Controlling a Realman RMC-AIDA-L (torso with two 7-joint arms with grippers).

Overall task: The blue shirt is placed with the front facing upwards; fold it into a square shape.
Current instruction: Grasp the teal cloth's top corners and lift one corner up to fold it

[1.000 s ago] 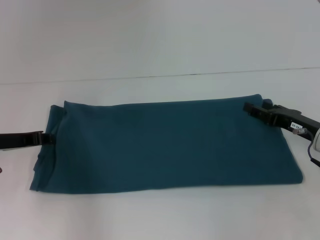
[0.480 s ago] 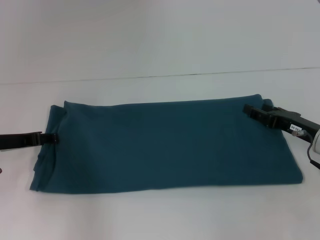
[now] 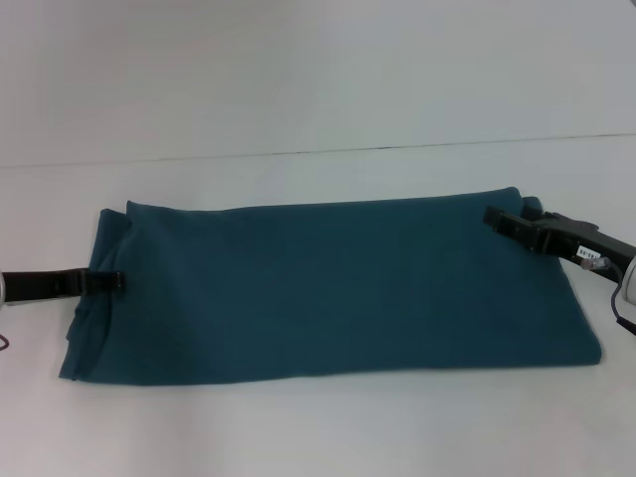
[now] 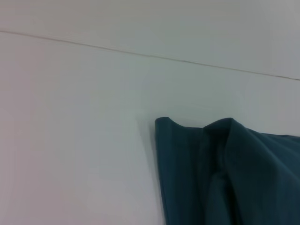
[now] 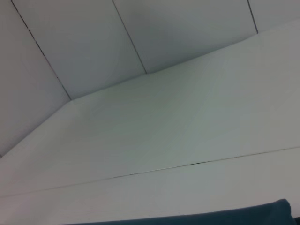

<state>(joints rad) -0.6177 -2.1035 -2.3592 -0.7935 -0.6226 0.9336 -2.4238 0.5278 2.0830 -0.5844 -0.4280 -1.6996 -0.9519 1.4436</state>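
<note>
White table [image 3: 318,427], folded blue shirt [image 3: 338,288], left gripper [image 3: 117,281] advanced onto edge, right gripper [image 3: 494,217] unmoved, finger states unclear

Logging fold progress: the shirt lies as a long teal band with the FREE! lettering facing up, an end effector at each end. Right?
Not quite. In the head view the blue shirt shows plain teal, no lettering. The left end effector and right end effector are at its ends.

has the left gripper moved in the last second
Yes. The left gripper has slid inward onto the blue shirt's left edge, judged against that unmoved edge.
</note>
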